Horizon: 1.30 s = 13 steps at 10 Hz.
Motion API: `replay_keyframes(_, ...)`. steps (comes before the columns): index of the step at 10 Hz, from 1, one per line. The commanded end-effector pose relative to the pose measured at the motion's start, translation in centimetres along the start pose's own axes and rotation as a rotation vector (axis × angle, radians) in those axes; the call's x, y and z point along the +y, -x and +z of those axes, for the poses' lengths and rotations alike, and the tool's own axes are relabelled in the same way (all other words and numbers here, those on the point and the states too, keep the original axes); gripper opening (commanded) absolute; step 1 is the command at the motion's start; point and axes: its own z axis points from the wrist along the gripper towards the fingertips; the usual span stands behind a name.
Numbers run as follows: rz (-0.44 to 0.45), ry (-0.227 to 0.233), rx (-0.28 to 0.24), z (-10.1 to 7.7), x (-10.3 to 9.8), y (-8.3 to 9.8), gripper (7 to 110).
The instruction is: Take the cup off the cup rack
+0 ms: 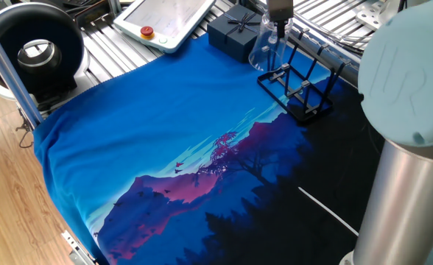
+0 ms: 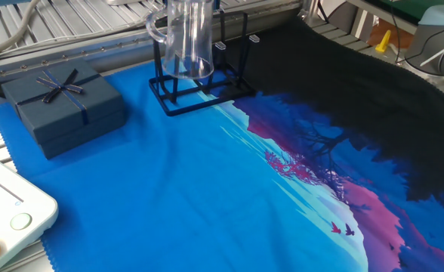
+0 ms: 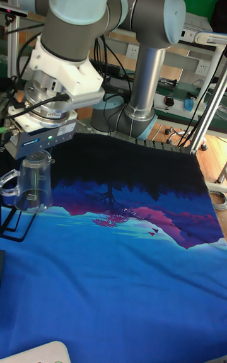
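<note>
The cup [image 2: 186, 44], a clear glass mug with its handle to the left, hangs upside down over the left end of the cup rack [image 2: 207, 94]. It is raised off the black frame's base. My gripper [image 3: 35, 155] comes down from above and is shut on the cup's [image 3: 33, 183] upper end. In one fixed view the gripper [image 1: 278, 28] holds the cup [image 1: 267, 53] just above the far left end of the cup rack [image 1: 299, 92]. Glass and bars overlap, so I cannot tell whether a peg still reaches into the cup.
A dark navy box with a bow [image 2: 62, 102] sits left of the rack. A white pendant with a red button [image 1: 165, 20] lies at the table's far corner. The blue and black printed cloth [image 1: 172, 125] covers the table. The arm's grey column [image 1: 404, 184] stands at the right.
</note>
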Motion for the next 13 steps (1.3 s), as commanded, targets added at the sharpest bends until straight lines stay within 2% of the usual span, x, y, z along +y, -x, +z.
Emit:
replay_keyframes(1, 0.029, -0.028, 0.034, -1.3, 0.4, -1.1, 7)
replay_keyframes(3, 0.042, -0.033, 0.037, -1.9, 0.9, -1.2, 7)
replay_keyframes(5, 0.044, -0.022, 0.015, -2.3, 1.7, -0.7, 7)
replay_keyframes(11, 0.063, -0.010, -0.003, -3.2, 3.4, -0.4, 7)
replay_keyframes(13, 0.080, 0.014, 0.000, -3.3, 4.2, -0.7, 7)
